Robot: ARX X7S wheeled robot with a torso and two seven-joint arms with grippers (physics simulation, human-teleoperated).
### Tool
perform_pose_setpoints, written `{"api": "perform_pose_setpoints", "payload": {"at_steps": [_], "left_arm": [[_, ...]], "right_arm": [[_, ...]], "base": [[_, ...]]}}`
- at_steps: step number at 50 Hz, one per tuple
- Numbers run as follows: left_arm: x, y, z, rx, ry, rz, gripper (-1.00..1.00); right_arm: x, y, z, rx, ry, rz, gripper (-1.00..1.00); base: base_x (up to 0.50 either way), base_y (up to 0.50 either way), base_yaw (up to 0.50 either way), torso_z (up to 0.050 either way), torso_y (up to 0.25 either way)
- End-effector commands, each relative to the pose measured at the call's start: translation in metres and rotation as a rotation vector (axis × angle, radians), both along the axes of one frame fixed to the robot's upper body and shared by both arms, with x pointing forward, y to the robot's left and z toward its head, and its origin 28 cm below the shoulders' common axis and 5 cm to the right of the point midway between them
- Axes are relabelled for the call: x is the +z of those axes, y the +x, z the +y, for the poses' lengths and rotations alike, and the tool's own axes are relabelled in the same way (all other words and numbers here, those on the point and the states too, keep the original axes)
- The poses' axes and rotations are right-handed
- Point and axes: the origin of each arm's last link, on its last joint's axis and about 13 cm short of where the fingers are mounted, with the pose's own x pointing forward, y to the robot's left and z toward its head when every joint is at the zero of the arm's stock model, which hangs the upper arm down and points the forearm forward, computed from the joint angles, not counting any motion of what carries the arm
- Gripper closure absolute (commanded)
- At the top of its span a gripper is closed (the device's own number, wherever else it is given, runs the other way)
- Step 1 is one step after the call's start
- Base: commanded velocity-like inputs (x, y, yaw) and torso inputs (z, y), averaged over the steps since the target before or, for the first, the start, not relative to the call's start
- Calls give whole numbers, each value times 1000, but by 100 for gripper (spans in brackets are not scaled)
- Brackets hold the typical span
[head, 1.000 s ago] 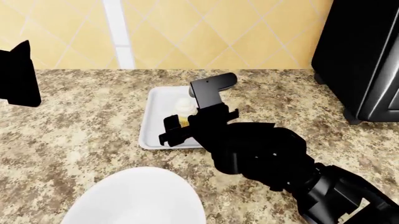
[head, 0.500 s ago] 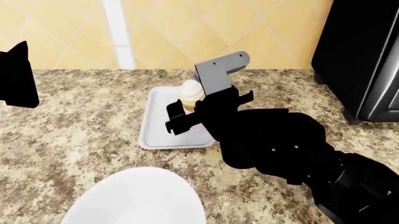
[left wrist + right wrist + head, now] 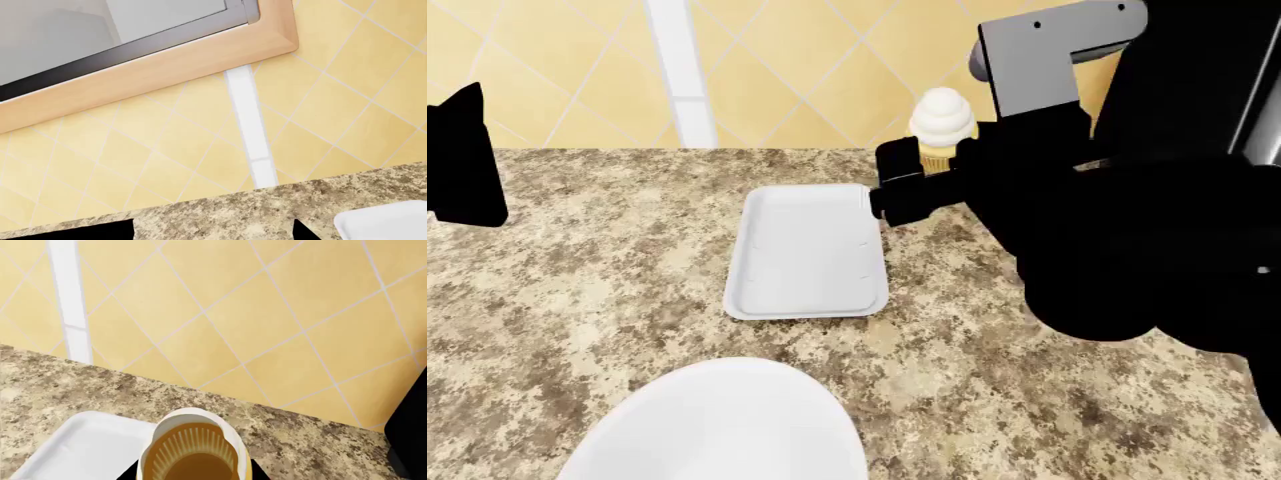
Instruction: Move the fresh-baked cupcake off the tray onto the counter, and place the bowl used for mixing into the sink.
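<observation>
The pale-yellow cupcake (image 3: 941, 124) with its cream top hangs in the air above the counter (image 3: 587, 270), just past the far right corner of the tray (image 3: 807, 255). My right gripper (image 3: 930, 163) is shut on its ribbed base. In the right wrist view the cupcake (image 3: 193, 450) fills the space between the fingers, with the tray (image 3: 87, 450) below. The white tray is empty. The big white bowl (image 3: 714, 425) stands at the near edge. My left gripper (image 3: 210, 232) hovers open at the far left over the counter (image 3: 233, 215). The sink is out of view.
A large black appliance (image 3: 1188, 70) stands at the back right, behind my right arm. A yellow tiled wall (image 3: 801, 70) runs along the counter's back. The left wrist view shows a wooden window frame (image 3: 153, 65) above the tiles and a corner of the tray (image 3: 383, 225).
My right gripper has lifted the cupcake off the tray and carried it up and to the right. The tray now lies empty. The left arm and bowl have not moved.
</observation>
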Motion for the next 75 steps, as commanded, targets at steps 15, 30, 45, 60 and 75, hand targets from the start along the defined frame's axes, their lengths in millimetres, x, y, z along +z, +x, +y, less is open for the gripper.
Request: {"api": "perform_pose_setpoints", "payload": {"at_steps": [15,30,45,60,75], "left_arm": [[0,1,-1,-3,2,-3,-100],[2,0,-3,-4,4,-3,-100],[2,1,-3,-6,2,-3,-100],[11,2,-2,-8,4,-2,-100],[12,2,-2,-7,-2,-2,-100]], "right_arm": [[-9,0,-35,-175,44,20,100],[-33,9,-36,-170,49,78,100],[-56,14,-37,-165,77,122,100],[-67,16,-36,-167,67,145,100],[-72,16,-37,-171,60,154,100]], "base": [[0,0,0,0,0],[0,0,0,0,0],[0,0,0,0,0],[0,0,0,0,0],[0,0,0,0,0]]}}
